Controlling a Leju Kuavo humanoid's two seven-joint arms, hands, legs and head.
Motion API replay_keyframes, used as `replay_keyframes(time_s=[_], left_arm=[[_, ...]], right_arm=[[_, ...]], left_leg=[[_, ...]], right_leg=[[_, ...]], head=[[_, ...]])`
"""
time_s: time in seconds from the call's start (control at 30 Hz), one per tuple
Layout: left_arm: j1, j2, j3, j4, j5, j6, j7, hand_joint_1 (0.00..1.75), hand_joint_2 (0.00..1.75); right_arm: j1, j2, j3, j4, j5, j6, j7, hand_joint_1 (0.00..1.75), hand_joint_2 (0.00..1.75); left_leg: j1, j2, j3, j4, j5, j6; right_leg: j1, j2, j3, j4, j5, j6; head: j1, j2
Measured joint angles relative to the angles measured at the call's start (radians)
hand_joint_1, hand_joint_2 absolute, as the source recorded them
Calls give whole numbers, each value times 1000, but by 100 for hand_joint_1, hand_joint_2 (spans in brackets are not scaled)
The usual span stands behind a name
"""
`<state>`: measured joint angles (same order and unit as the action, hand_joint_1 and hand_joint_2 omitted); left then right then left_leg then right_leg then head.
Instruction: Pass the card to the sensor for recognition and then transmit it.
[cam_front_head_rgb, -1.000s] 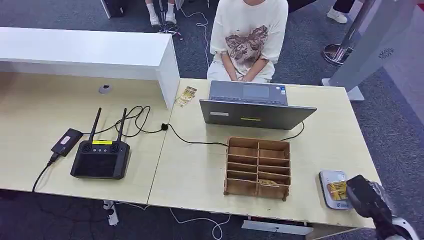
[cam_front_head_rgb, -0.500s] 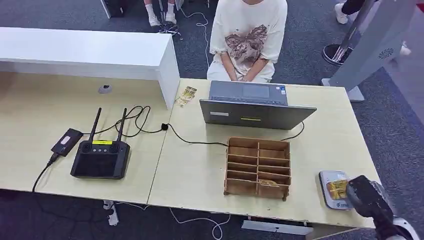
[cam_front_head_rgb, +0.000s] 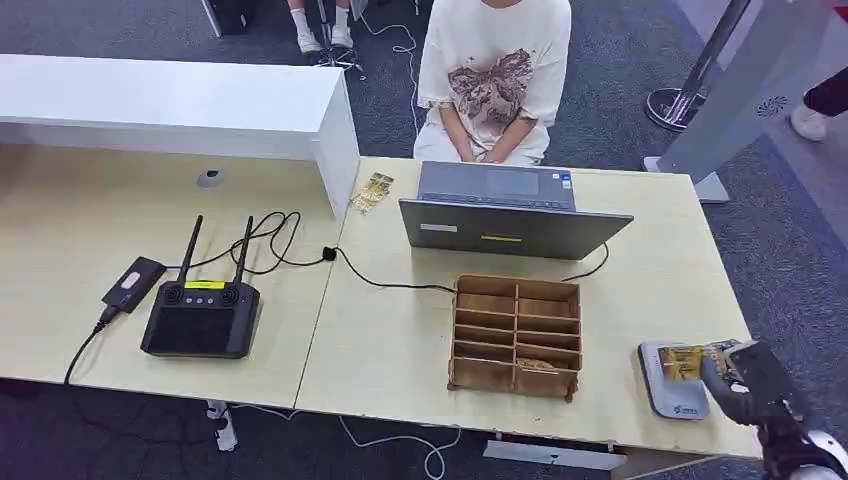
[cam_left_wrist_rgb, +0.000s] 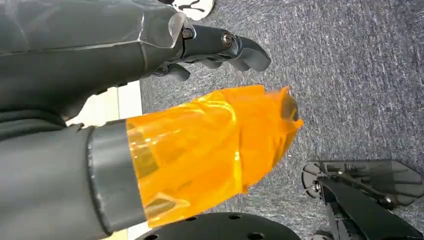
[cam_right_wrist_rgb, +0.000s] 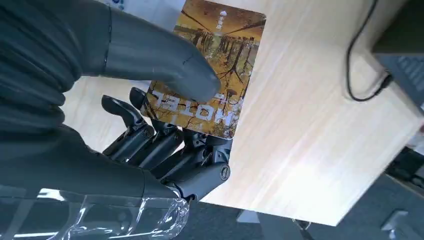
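My right hand (cam_front_head_rgb: 745, 378) hovers at the table's near right corner, pinching a golden-brown picture card (cam_front_head_rgb: 680, 362) between thumb and fingers. The card (cam_right_wrist_rgb: 210, 75) juts out over the grey sensor pad (cam_front_head_rgb: 672, 392), which lies flat near the table edge. Whether the card touches the pad I cannot tell. In the right wrist view my right hand (cam_right_wrist_rgb: 150, 105) has its thumb pressed on the card's printed face. My left hand (cam_left_wrist_rgb: 165, 100) hangs over grey carpet, its thumb wrapped in orange film, fingers loosely curled with nothing in them.
A wooden compartment box (cam_front_head_rgb: 516, 335) with a card in one slot stands left of the pad. A laptop (cam_front_head_rgb: 510, 212) sits behind it, a person (cam_front_head_rgb: 495, 80) seated beyond. A black controller (cam_front_head_rgb: 200, 315) with cables lies at left, a white shelf (cam_front_head_rgb: 170, 100) behind.
My right hand has turned and risen a little, lifting the card off the pad's middle so it now sticks out over the pad's far end.
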<state>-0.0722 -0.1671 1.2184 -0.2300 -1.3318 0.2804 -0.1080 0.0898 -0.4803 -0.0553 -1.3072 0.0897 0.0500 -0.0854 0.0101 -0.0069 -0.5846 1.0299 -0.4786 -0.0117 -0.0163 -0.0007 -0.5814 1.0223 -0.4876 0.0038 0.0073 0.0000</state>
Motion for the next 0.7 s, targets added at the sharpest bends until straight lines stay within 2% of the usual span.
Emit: replay_keyframes(time_s=[0.2, 0.3, 0.4, 0.53, 0.7], left_arm=[[0, 1, 0, 0, 12, -1, -2, 0, 0], [0, 5, 3, 0, 33, -13, -2, 0, 0], [0, 18, 6, 0, 51, -37, 3, 0, 0], [-2, 35, 16, 0, 58, -51, 3, 0, 0], [-1, 42, 26, 0, 59, -50, -9, 0, 0]], right_arm=[[4, -6, -15, -70, -57, 33, -16, 175, 175], [-28, -2, 0, -84, -57, 49, -16, 175, 175], [-140, 24, 65, -48, -47, 38, -20, 175, 175], [-256, 54, 159, 12, -52, 12, -20, 175, 175], [-299, 65, 204, 36, -86, -8, -27, 175, 175]], left_leg=[[0, 0, 0, 0, 0, 0], [0, 1, -2, -1, 0, 0], [0, 8, 1, -1, 0, -1], [0, 5, 2, -1, 2, -2], [1, 0, 0, -1, 3, -2]], right_leg=[[0, 0, 0, 0, 0, 0], [0, 1, 0, 1, 0, 0], [0, 7, 0, 1, 1, -1], [0, 5, 0, 1, 2, -2], [0, 0, 0, 1, 2, -2]], head=[[0, 0], [0, 0], [-1, 0], [-1, 0], [0, 0]])
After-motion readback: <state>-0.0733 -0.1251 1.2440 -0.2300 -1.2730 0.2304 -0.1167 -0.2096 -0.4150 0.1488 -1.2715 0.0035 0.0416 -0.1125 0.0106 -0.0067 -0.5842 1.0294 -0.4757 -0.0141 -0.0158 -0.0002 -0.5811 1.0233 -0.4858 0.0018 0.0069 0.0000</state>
